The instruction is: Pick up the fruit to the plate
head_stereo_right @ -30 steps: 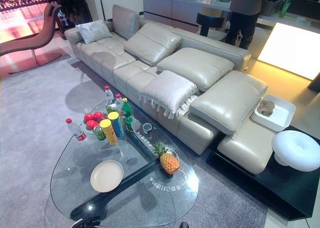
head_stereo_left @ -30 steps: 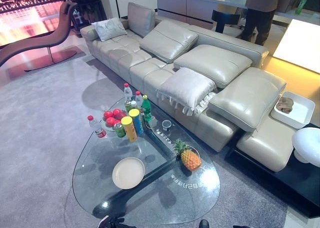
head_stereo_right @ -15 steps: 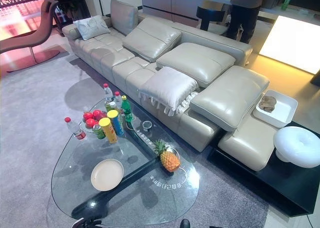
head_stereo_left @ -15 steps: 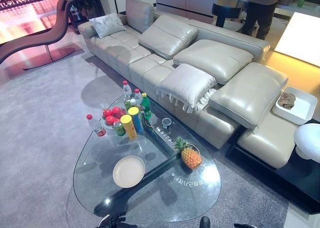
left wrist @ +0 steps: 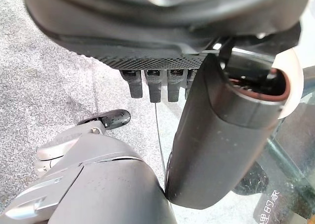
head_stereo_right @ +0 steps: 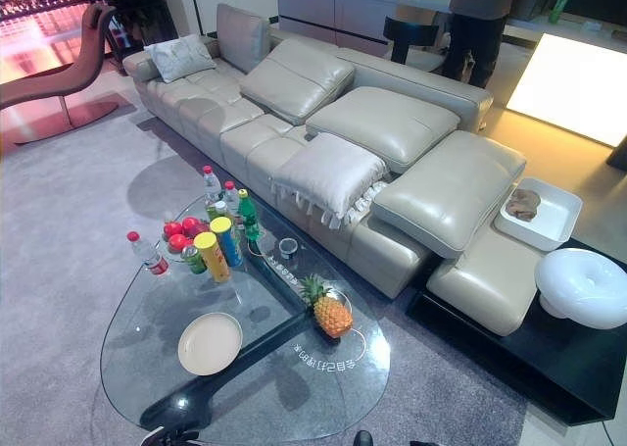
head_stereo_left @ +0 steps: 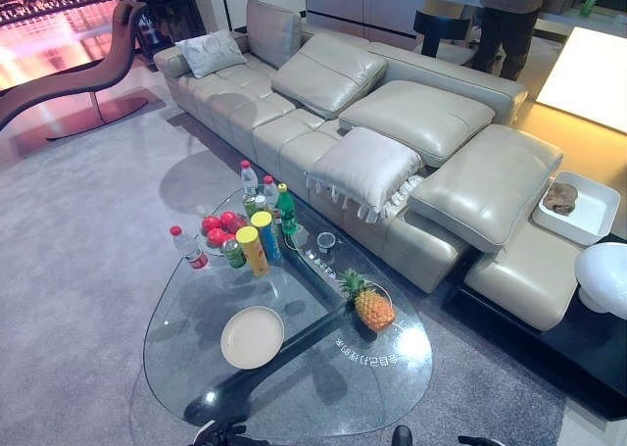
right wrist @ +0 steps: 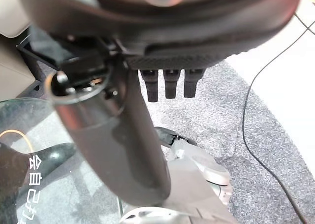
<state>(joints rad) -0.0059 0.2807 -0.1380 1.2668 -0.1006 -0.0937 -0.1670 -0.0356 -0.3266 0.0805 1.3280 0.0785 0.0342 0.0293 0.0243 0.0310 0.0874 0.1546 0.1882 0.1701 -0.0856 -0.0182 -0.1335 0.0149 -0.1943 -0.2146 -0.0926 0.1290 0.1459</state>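
Spiky pineapple (head_stereo_left: 373,307), round cream plate (head_stereo_left: 252,336) apart on glass; both hands (left wrist: 216,135) (right wrist: 123,135) slack, empty.

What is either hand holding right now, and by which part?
Nothing. The left hand and right hand hang open; the pineapple lies on the glass table.

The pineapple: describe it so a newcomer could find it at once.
Find the glass coffee table in front of the grey sofa. The pineapple lies on its side near the table's right edge, apart from the bottles and red fruit; it alone is scaly orange with a green crown.
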